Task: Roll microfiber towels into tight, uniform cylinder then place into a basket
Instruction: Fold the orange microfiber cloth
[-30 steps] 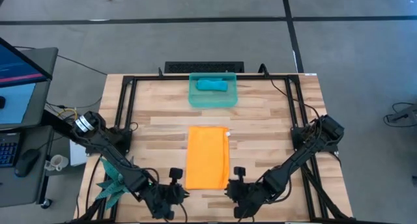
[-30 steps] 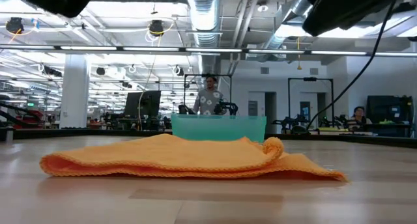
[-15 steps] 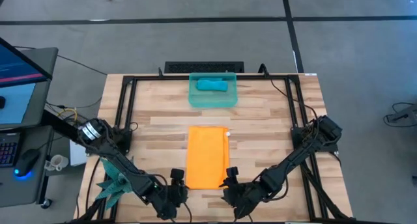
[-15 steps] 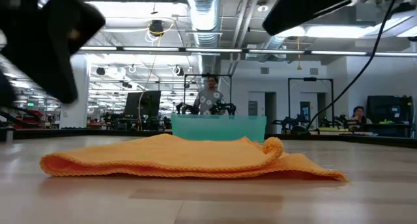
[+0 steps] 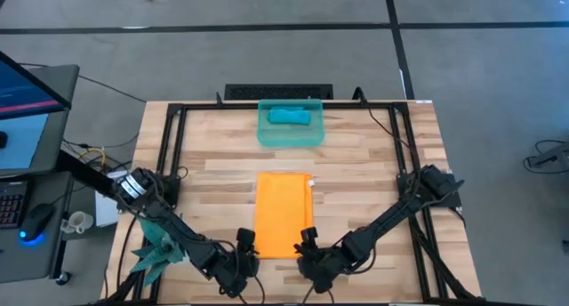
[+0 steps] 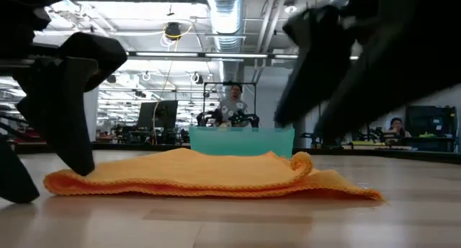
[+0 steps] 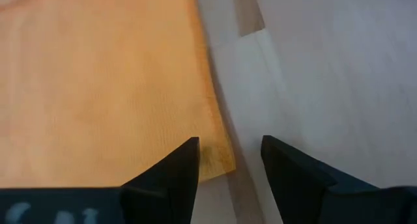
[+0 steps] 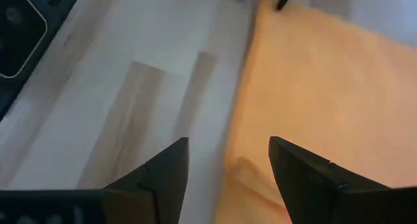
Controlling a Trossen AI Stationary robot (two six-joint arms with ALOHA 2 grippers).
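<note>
Orange towel [image 5: 284, 213]: folded flat rectangle, centre of surface [image 5: 364, 168].
Basket [image 5: 291, 133]: at 12 o'clock, holds rolled teal towel [image 5: 290, 116].
Left gripper [image 7: 229, 157]: spread at towel's near corner.
Right gripper [image 8: 228, 160]: spread likewise.

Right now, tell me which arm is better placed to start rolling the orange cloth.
The left arm. The left gripper and right gripper both sit open at the near corners of the folded bright orange microfiber towel, but the left is lower and looks readier to start.
</note>
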